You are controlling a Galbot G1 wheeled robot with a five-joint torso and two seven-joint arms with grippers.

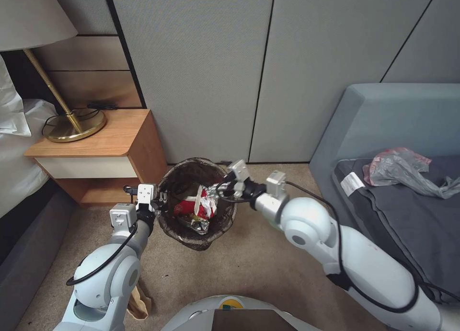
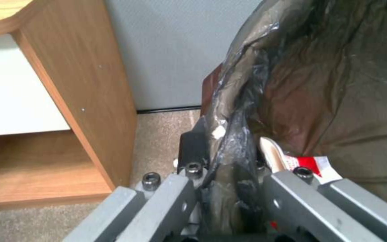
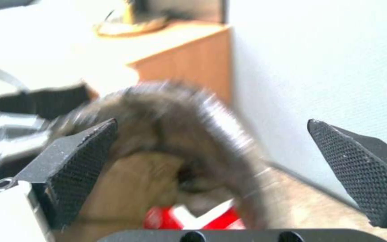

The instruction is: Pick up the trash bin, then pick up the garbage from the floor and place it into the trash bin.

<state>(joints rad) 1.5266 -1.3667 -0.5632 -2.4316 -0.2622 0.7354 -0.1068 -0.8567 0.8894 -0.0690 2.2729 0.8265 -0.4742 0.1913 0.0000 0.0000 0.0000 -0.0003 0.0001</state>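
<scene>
The trash bin [image 1: 197, 204] is held at its rim by the left gripper [image 1: 160, 198], jaws clamped. Above the bin, the right gripper [image 1: 221, 187] hangs with jaws apart; it is best withdrawn without snagging the liner [image 2: 319, 77].

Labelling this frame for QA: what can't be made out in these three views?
- Trash bin base: head view, hidden by its own bag liner.
- Left gripper fingertips: left wrist view, hidden by the liner fold they clamp.
- Red-and-white wrapper: right wrist view, motion-blurred; right gripper empty, open.
</scene>
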